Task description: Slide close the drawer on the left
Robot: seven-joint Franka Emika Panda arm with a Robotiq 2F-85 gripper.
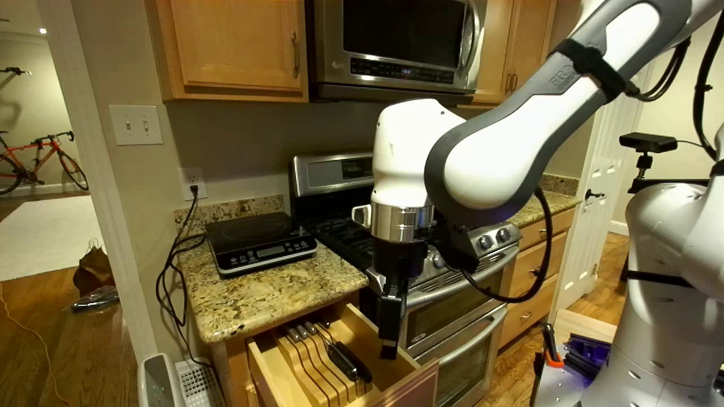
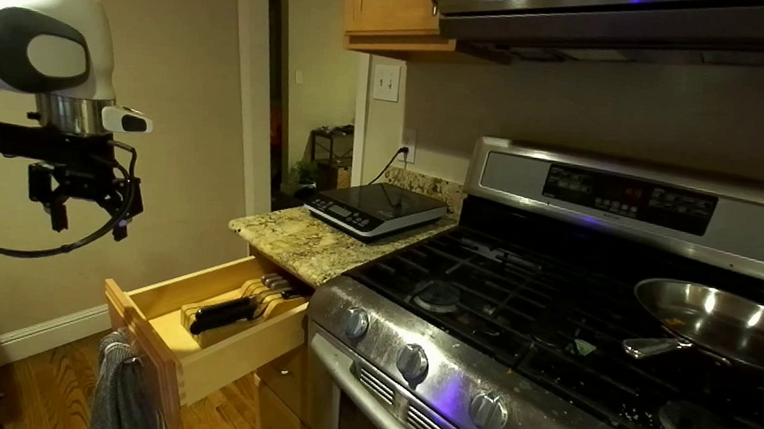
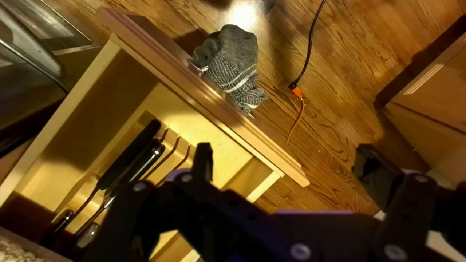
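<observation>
The wooden drawer (image 1: 266, 367) stands pulled out below the granite counter, left of the stove. It also shows pulled out in an exterior view (image 2: 238, 361), and its front panel (image 3: 204, 94) crosses the wrist view. Inside lies a wooden knife rack (image 1: 300, 359) with several black-handled knives (image 2: 224, 315). A grey towel (image 2: 121, 385) hangs on the drawer front; it also shows in the wrist view (image 3: 233, 65). My gripper (image 2: 89, 227) is open and empty, above the level of the drawer. In the wrist view the fingers (image 3: 285, 154) are wide apart, with the drawer's front corner below and between them.
The granite counter (image 1: 271, 299) carries a black portable cooktop (image 1: 257, 243). The stove (image 2: 413, 328) adjoins the drawer, with a steel pan (image 2: 725, 327) on it. A white appliance (image 1: 161, 379) stands by the wall. A cable (image 3: 309, 51) lies on the wooden floor.
</observation>
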